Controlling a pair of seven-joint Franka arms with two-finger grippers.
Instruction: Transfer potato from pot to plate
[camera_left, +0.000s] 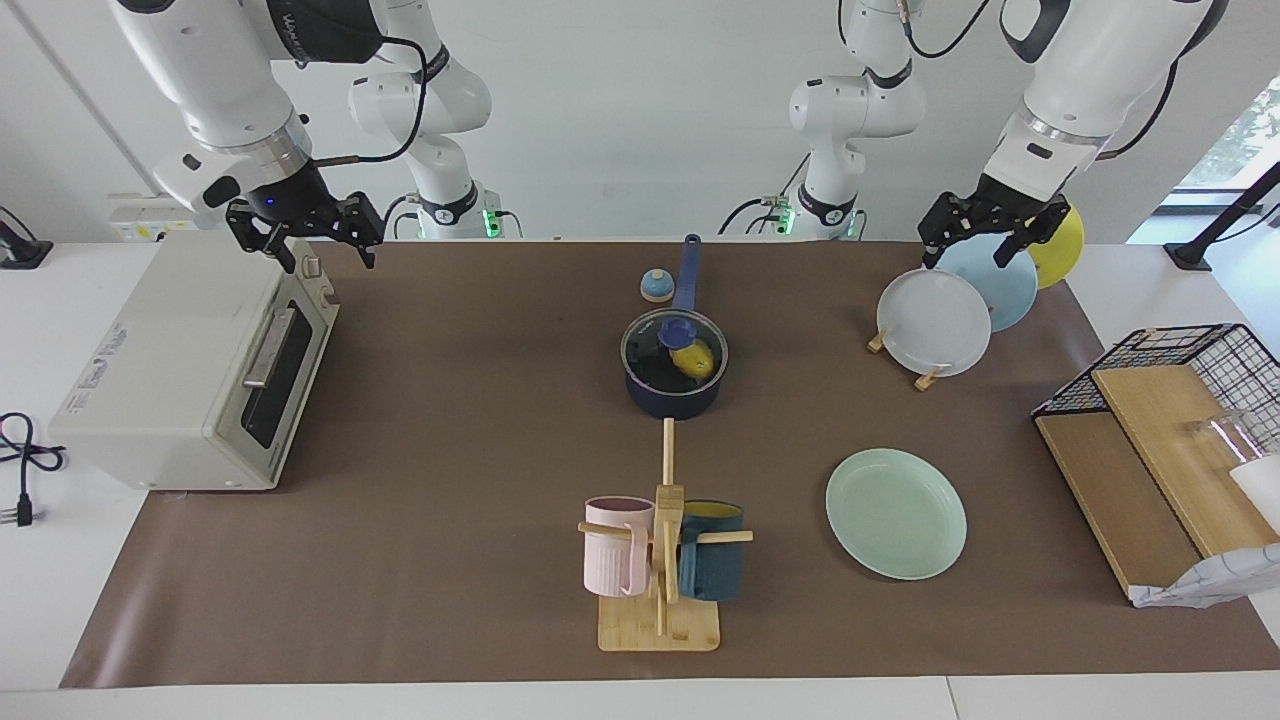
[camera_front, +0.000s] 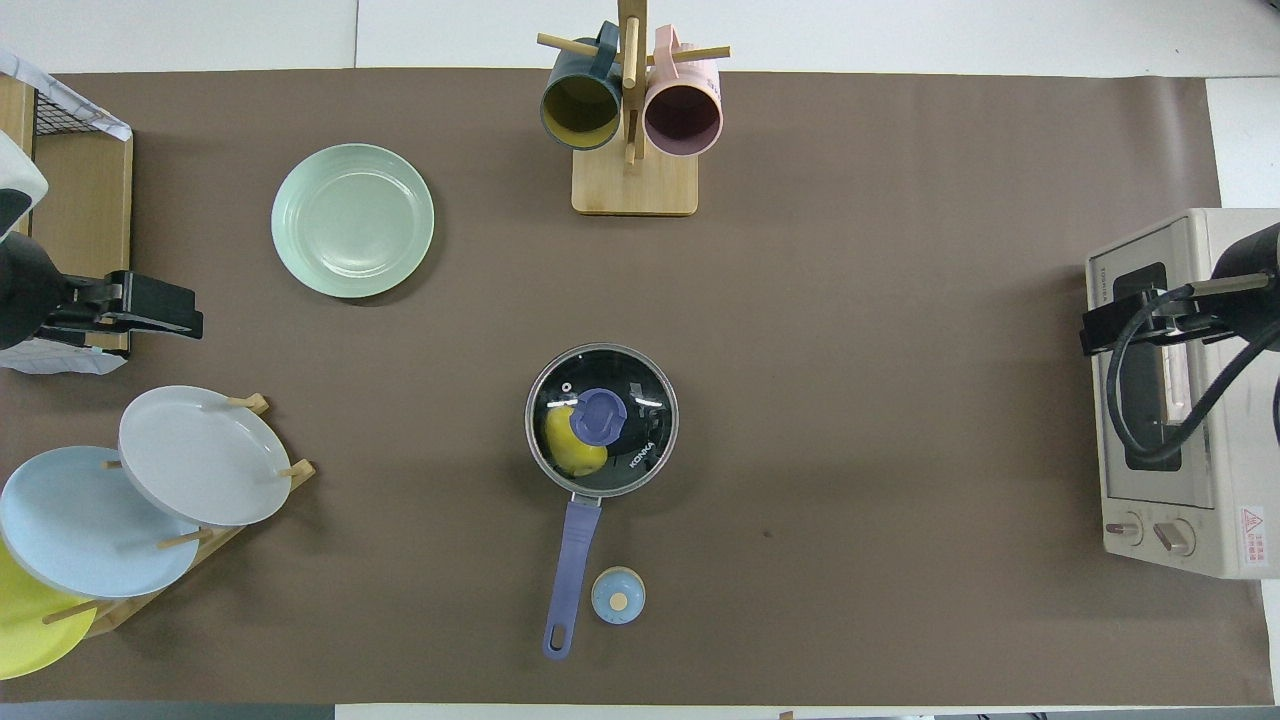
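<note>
Clearly, the potato (camera_left: 694, 358) is sitting inside the pot (camera_left: 673, 390) under a glass lid (camera_front: 602, 420), mid-table; the overhead view is showing its knob overlapping the potato. The plate (camera_left: 896, 513) is lying farther from the robots. The facing view is showing both grippers hanging with fingers spread, holding nothing: left gripper (camera_left: 985, 240) over the plate rack (camera_left: 930, 378), right gripper (camera_left: 305, 240) over the toaster oven (camera_left: 190, 375).
</note>
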